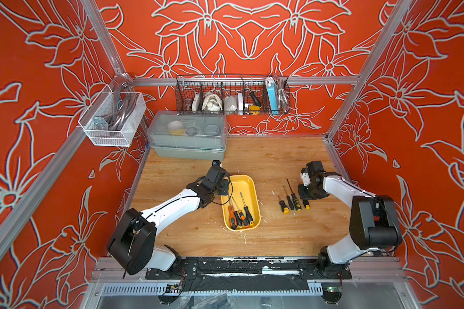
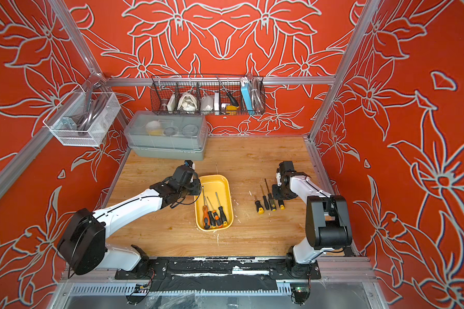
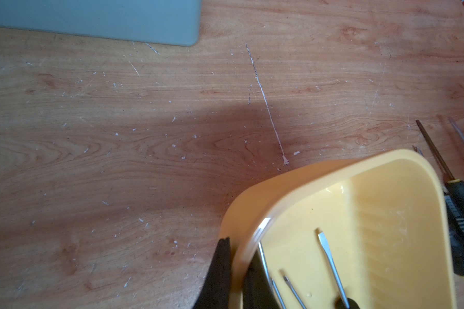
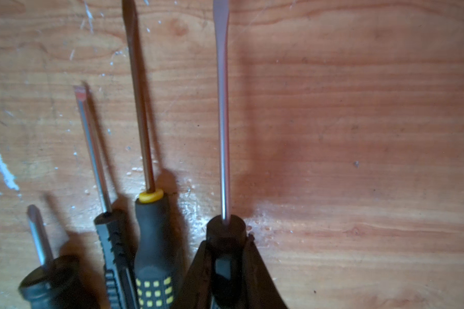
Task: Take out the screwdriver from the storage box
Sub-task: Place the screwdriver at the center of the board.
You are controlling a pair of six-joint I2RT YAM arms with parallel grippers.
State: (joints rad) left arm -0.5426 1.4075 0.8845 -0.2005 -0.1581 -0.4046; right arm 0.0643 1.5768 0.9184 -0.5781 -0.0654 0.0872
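Right claw grips screwdriver handle, well apart from storage box.

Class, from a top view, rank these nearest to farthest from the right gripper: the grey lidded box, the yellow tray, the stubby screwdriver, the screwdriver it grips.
1. Gripped screwdriver: in the right gripper, at the row's right end.
2. Stubby screwdriver: the row's left end.
3. Yellow tray: mid-table, further left.
4. Grey lidded box: back left corner.
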